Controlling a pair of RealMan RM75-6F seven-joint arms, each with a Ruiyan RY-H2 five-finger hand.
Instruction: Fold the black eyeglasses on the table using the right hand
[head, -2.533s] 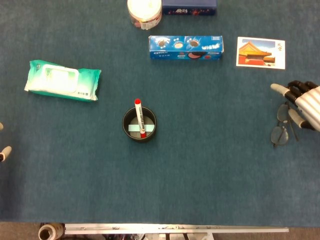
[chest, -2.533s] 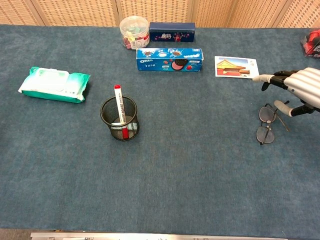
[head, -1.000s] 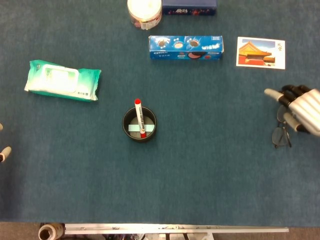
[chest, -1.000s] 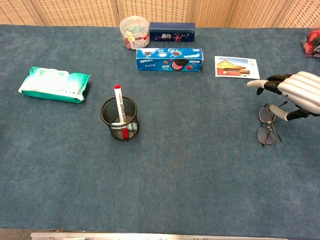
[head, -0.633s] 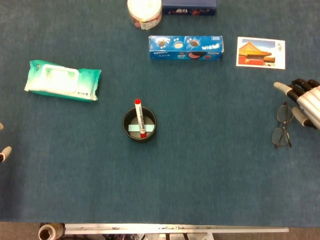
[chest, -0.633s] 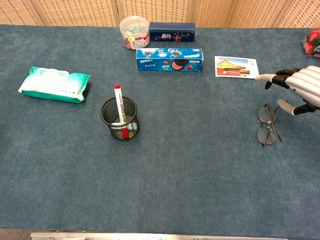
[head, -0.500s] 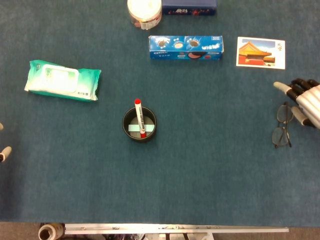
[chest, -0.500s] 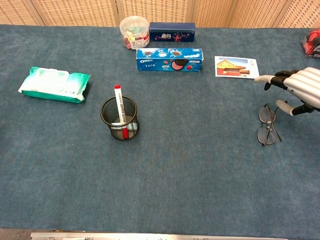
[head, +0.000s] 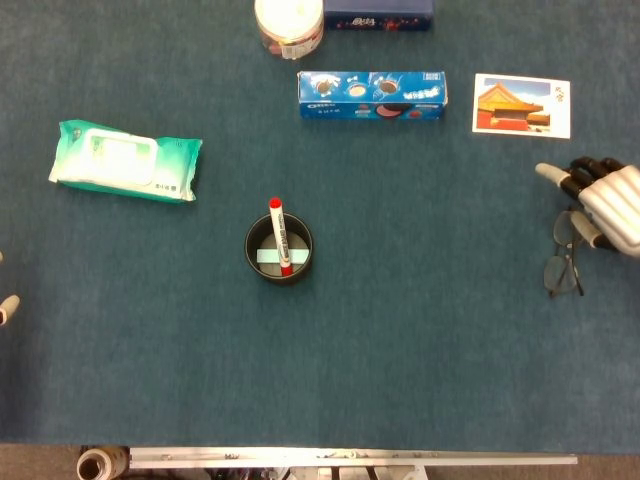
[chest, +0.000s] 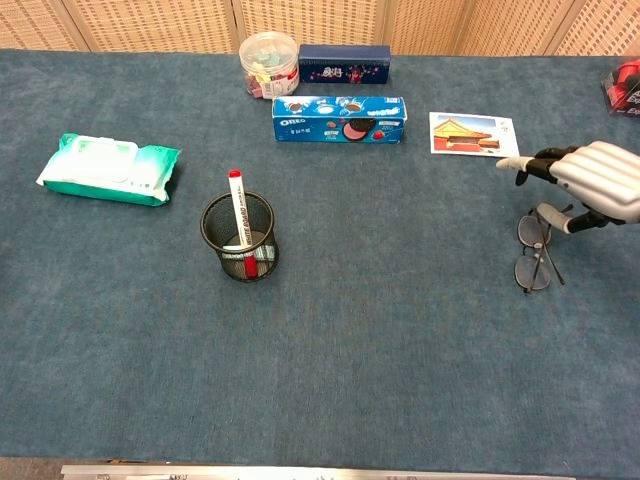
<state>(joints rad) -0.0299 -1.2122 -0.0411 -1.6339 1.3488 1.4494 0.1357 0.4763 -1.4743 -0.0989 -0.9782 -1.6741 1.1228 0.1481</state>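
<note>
The thin black wire-framed eyeglasses (head: 563, 254) lie on the blue-carpeted table (head: 420, 350) near its right edge, lenses one behind the other as the head view shows them, with a temple arm crossing over the frame. The right robot hand (head: 600, 208), silver with dark finger segments, hovers just above the far end of the eyeglasses with its fingers spread and nothing held in them; whether any fingertip touches the frame cannot be told. Only a pale fingertip of the left robot hand (head: 6, 308) shows at the left edge, so its state cannot be told. A black mesh pen cup (chest: 239, 237) holding a red-capped marker (chest: 236, 215) stands mid-table, well apart from the eyeglasses.
</note>
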